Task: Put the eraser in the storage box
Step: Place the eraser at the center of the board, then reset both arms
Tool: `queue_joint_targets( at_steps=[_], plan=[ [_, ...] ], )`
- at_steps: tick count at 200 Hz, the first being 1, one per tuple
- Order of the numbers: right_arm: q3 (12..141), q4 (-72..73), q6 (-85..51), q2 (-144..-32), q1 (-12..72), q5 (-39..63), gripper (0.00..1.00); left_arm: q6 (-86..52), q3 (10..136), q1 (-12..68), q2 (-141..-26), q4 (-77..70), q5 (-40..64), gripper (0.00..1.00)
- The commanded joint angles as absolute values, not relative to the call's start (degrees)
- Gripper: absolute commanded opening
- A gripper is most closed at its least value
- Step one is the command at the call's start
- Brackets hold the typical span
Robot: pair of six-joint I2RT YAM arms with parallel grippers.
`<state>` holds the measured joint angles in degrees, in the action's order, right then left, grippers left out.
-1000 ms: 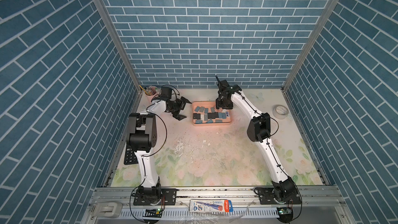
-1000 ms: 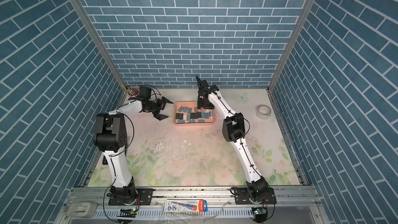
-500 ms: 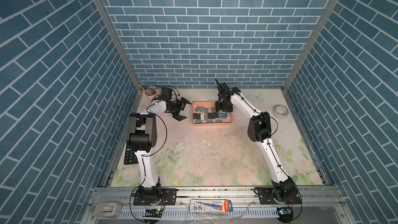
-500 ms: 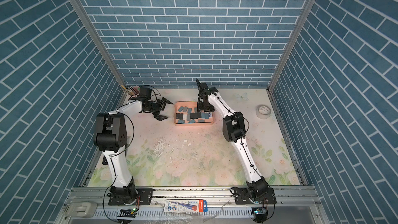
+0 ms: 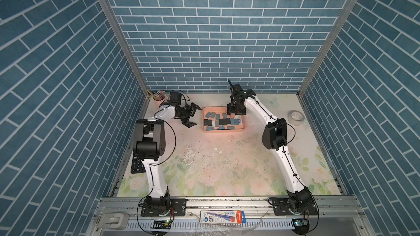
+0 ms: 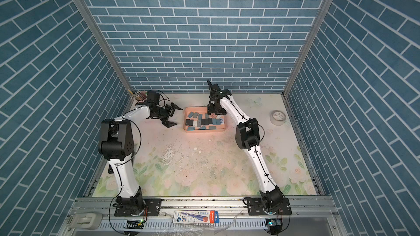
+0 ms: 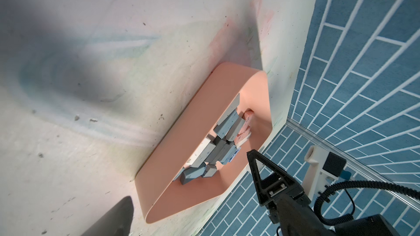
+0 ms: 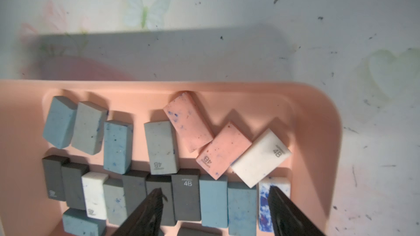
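Your right arm climbs from its near-right base, bends at the raised elbow and reaches far and left. The wrist is tipped down, so the right end effector (image 8: 216,191) hangs over the far right part of the shallow salmon-pink plastic storage box (image 8: 322,119). Its jaws stand well apart with nothing gripped between them. Below them, the small rectangular rubber erasers (image 8: 160,147) in blue, grey, black, pink and white all lie inside the box, a white one askew among its neighbours. Your left arm folds sharply at its elbow and stretches far and right, wrist rolled sideways. The left end effector (image 5: 193,116) is spread fully and holds nothing. It points at the box from just left of it, over the floral bench (image 5: 227,166).
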<state>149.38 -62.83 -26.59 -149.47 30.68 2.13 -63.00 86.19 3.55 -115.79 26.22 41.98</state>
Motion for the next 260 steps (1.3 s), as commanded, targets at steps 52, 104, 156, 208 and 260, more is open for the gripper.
queue_joint_targets(
  at_steps=[52, 104, 156, 208, 260],
  plan=[
    [153.9, -65.7, -23.9, -145.5, 30.1, 0.0, 0.90, -59.9, 91.9, 3.3, -112.6, 29.5, 40.3, 1.00],
    [152.0, -66.1, -21.5, -140.5, 28.1, -2.7, 0.98, -54.1, 96.3, 3.4, -111.9, 34.3, 37.4, 1.00],
    [129.4, -56.0, -20.9, -124.9, 23.3, -11.9, 0.99, -38.0, 101.6, 3.6, -109.5, 45.3, 28.2, 1.00],
    [94.6, -38.0, -24.8, -103.8, 12.3, -21.3, 0.99, -20.8, 98.9, 3.6, -104.8, 50.0, 14.0, 0.99],
    [71.4, -24.4, -22.5, -90.0, 4.5, -34.6, 0.99, -7.4, 83.2, 3.7, -96.8, 36.7, 4.1, 1.00]
  ],
)
